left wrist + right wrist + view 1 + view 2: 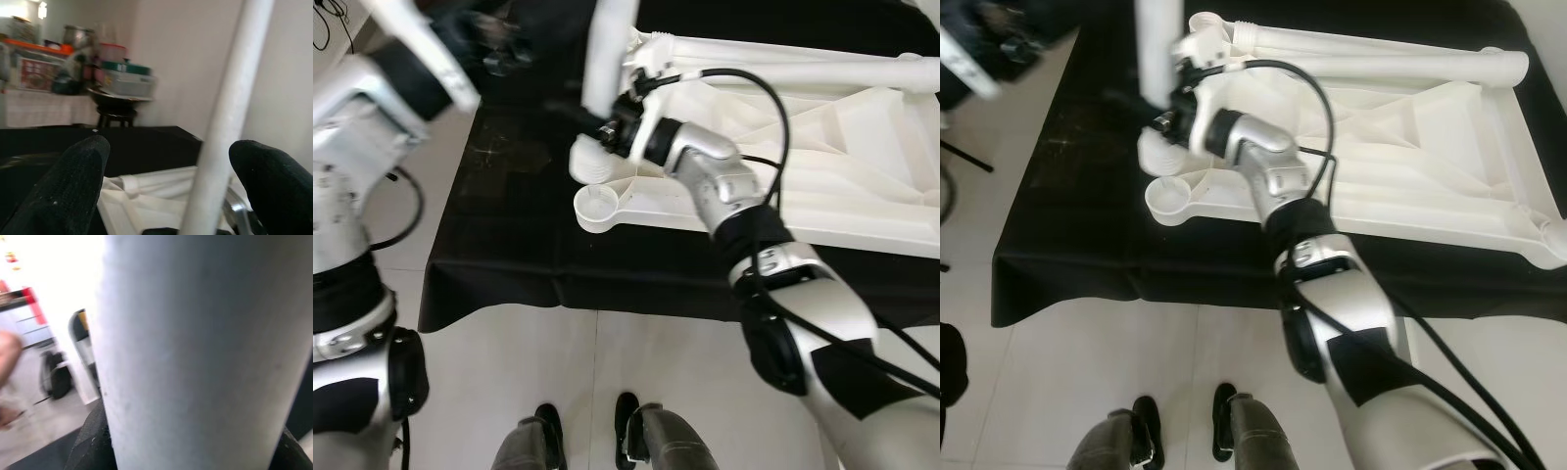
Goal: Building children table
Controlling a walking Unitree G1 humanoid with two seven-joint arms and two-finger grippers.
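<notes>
The right hand [1167, 119] is closed around a white table leg [1157, 44], gripping it near its lower end. The leg stands upright over a round corner socket [597, 206] of the white plastic tabletop [1410, 166]. The tabletop lies upside down, ribbed underside up, on a black cloth [1067, 215] spread over a table. In the right wrist view the leg [205, 352] sits directly against the black fingers [90, 440].

The left hand [494, 44] is raised beside the same leg, higher up. Its fingers [78, 181] are spread wide with the leg [230, 112] beyond their tips.

Two further white legs [1361, 49] lie along the far edge of the tabletop. No readable labels or writing are visible.
</notes>
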